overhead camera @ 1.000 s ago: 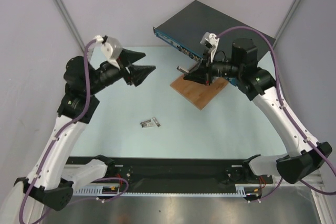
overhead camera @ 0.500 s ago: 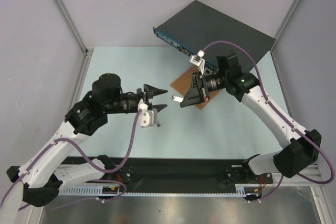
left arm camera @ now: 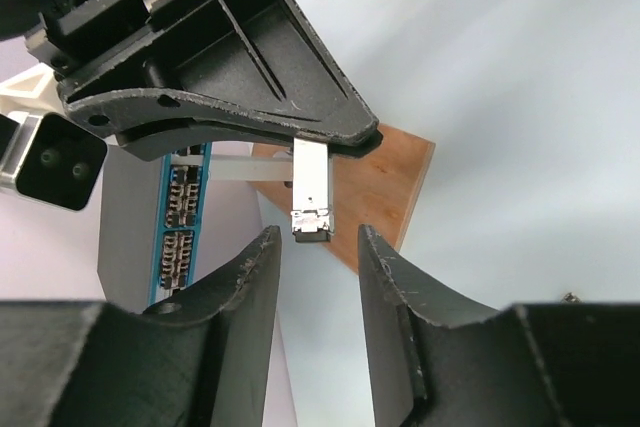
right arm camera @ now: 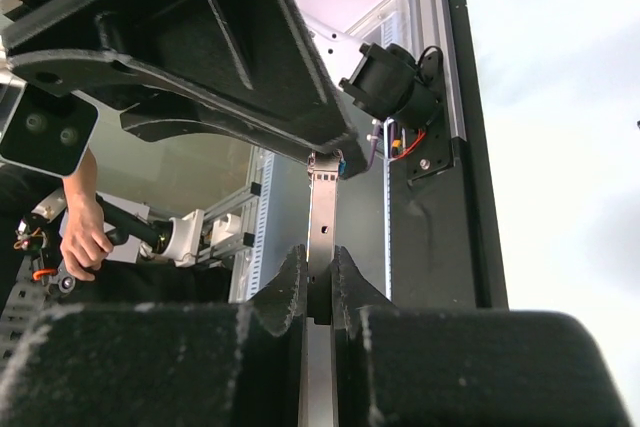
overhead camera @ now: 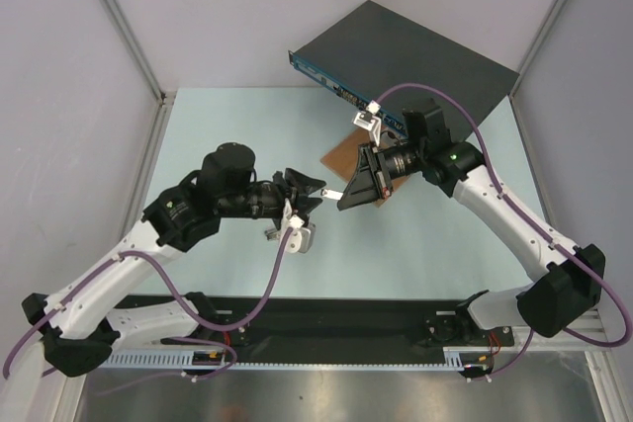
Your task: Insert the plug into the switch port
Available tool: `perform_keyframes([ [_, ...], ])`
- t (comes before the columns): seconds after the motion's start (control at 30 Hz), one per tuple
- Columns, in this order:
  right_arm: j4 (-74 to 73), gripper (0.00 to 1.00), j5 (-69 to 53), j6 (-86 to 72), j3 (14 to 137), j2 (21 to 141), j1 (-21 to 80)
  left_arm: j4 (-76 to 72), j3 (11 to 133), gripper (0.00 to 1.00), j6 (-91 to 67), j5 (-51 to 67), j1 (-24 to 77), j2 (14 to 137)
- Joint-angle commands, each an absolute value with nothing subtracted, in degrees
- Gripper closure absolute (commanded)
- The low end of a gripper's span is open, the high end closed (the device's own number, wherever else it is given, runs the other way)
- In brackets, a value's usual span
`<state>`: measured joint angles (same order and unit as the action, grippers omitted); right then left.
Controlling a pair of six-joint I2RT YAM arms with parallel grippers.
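Right, top cam first: your table (overhead camera: pixel 227 126) is pale blue-green, and the switch (overhead camera: pixel 415 46) lies flat at its 1 o'clock corner. Its blue port face (overhead camera: pixel 324 79) is turned toward approx 7 o'clock. Just off that face, on the 6 o'clock side, you've got the brown wooden board (overhead camera: pixel 336 155), partly hidden under the right arm (overhead camera: pixel 495 195).

The right gripper (overhead camera: pixel 343 197) hangs over the board's 9 o'clock edge, pointing to approx 8 o'clock. It's pinched tight on the plug (overhead camera: pixel 331 192), a slim silver metal module held by its back end, w/ the front end sticking out toward the left arm (overhead camera: pixel 178 214). So the plug's up in the air mid-table, well apart from the switch ports and not in one.

The left gripper (overhead camera: pixel 316 195) meets it from 9 o'clock, jaws parted. In the left wrist cam the plug's free end (left arm camera: pixel 312 217) sits btw the two fingers (left arm camera: pixel 250 287) w/ a gap each side, no contact. The right wrist cam shows the plug (right arm camera: pixel 322 207) clamped btw its own fingers (right arm camera: pixel 285 297).
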<state>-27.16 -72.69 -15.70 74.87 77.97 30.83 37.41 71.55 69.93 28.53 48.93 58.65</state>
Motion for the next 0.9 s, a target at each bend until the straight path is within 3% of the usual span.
perform_keyframes([
  [0.0, -25.22, 1.0, -72.77, -16.0, 75.32, 76.11, 30.85, 32.63, 70.84, 0.6, 69.97, 27.52, 49.48, 58.98],
  [0.33, -25.4, 1.0, -72.07, -15.03, 75.67, 76.29, 30.85, 31.99, 71.1, 0.61, 68.64, 27.95, 50.45, 59.85],
  [0.43, -25.66, 1.0, -71.89, -14.85, 76.11, 76.55, 30.76, 31.64, 71.1, 0.68, 68.47, 28.12, 50.89, 60.2],
  [0.67, -27.5, 0.98, -70.58, -12.93, 77.34, 76.29, 30.76, 32.26, 71.02, 1.0, 67.5, 26.64, 51.33, 60.82],
  [0.7, -29.6, 0.89, -69.71, -10.05, 77.95, 76.2, 30.76, 31.3, 70.93, 1.0, 66.54, 25.93, 51.33, 60.73],
  [0.73, -30.66, 0.58, -66.65, -8.54, 79.53, 75.94, 30.67, 29.64, 70.41, 1.0, 62.1, 24.71, 51.33, 60.65],
  [0.83, -31.55, 0.24, -60.15, -5.54, 83.04, 75.5, 28.84, 25.49, 71.1, 1.0, 50.68, 21.28, 51.24, 61.6],
  [0.87, -31.2, 0.22, -58.64, -5.45, 83.93, 75.41, 28.22, 25.92, 71.36, 1.0, 48.54, 20.83, 51.24, 61.79],
])
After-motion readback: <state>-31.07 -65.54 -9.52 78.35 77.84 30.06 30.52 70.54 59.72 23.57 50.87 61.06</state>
